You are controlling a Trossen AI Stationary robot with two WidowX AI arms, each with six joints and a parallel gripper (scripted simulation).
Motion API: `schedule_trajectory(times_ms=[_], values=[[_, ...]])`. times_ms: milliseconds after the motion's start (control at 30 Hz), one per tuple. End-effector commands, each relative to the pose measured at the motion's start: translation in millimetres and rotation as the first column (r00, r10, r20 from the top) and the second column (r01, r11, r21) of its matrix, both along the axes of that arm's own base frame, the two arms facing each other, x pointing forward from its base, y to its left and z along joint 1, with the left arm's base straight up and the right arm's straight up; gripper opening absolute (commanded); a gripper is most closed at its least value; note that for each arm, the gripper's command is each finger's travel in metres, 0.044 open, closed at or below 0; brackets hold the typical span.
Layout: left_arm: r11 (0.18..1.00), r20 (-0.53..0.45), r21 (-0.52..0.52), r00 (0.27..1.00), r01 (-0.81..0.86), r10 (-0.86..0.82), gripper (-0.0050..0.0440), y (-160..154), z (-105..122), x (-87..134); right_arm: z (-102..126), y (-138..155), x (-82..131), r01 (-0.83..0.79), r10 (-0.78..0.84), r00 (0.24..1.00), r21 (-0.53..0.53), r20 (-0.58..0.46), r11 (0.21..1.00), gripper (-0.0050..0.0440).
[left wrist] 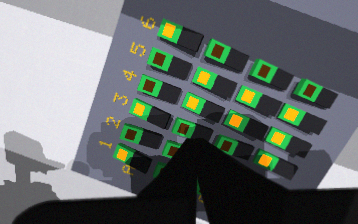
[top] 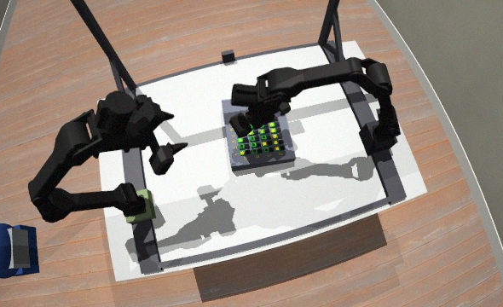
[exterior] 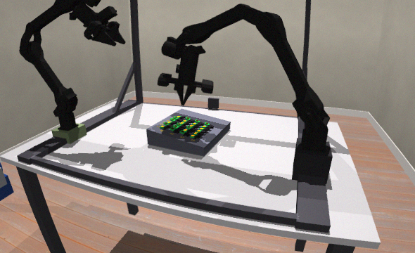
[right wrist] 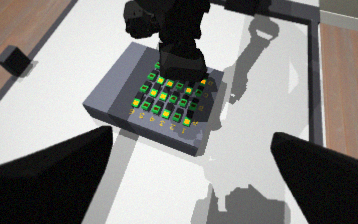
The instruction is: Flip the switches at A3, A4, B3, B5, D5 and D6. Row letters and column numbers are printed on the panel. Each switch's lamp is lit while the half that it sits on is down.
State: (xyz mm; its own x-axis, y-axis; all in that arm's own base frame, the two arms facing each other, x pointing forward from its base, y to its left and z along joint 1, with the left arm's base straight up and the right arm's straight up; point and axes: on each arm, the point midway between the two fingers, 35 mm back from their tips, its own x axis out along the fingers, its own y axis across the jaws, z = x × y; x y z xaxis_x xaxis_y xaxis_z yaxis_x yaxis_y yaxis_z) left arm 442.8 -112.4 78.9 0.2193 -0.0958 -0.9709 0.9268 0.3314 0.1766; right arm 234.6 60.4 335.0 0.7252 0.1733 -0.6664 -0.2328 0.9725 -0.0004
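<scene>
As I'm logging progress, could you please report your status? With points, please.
Left gripper (top: 257, 125) (exterior: 183, 104) (left wrist: 198, 143) shut, above switch panel (top: 256, 165) (exterior: 176, 143) (left wrist: 280, 30) (right wrist: 111, 82), some lamps lit. Right gripper (top: 180, 130) (exterior: 119, 44) (right wrist: 192, 132) open, off to the side. Left gripper hides some switches from its wrist camera.
</scene>
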Motion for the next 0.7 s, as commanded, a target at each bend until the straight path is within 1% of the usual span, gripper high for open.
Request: schedule_trajectory(times_ms=[0, 200, 267, 333, 367, 433, 567, 633, 667], values=[[0.987, -0.004, 0.062, 0.988, 0.152, -0.152, 0.0000, 5.6, 8.0, 17.0, 11.7, -1.3, -1.6, 0.008, -0.008, 0.999, 0.010, 0.034, 1.000, 0.0400], [0.941, -0.043, 0.122, 0.949, 0.314, -0.311, -0.0003, 10.0, 0.5, 27.0, 11.8, -1.3, -1.6, 0.008, -0.008, 0.999, 0.010, 0.034, 1.000, 0.0400], [0.941, -0.043, 0.122, 0.949, 0.314, -0.311, -0.0003, 10.0, 0.5, 27.0, 11.8, -1.3, -1.6, 0.008, -0.008, 0.999, 0.010, 0.034, 1.000, 0.0400], [0.922, -0.057, 0.138, 0.932, 0.363, -0.358, -0.0004, 9.1, -1.0, 28.7, 11.8, -1.3, -1.6, 0.008, -0.008, 0.999, 0.010, 0.034, 1.000, 0.0400], [0.916, -0.060, 0.142, 0.927, 0.375, -0.370, -0.0004, 9.2, -1.3, 29.1, 7.9, -1.4, -1.6, 0.006, -0.006, 1.000, 0.007, 0.024, 1.000, 0.0400], [0.907, -0.066, 0.148, 0.919, 0.393, -0.388, -0.0005, 8.6, -1.8, 29.5, 7.9, -1.4, -1.6, 0.006, -0.006, 1.000, 0.007, 0.024, 1.000, 0.0400], [0.907, -0.066, 0.148, 0.919, 0.395, -0.389, -0.0035, 8.6, -1.8, 29.5, 7.9, -1.4, -1.6, 0.006, -0.006, 1.000, 0.007, 0.024, 1.000, 0.0400], [0.906, -0.078, 0.146, 0.918, 0.397, -0.389, -0.0050, 8.9, -7.4, 28.0, 7.9, -1.4, -1.6, 0.006, -0.006, 1.000, 0.007, 0.024, 1.000, 0.0400], [0.906, -0.077, 0.146, 0.918, 0.397, -0.389, -0.0050, 8.7, -9.5, 28.5, 7.9, -1.4, -1.6, 0.006, -0.006, 1.000, 0.007, 0.024, 1.000, 0.0400]])
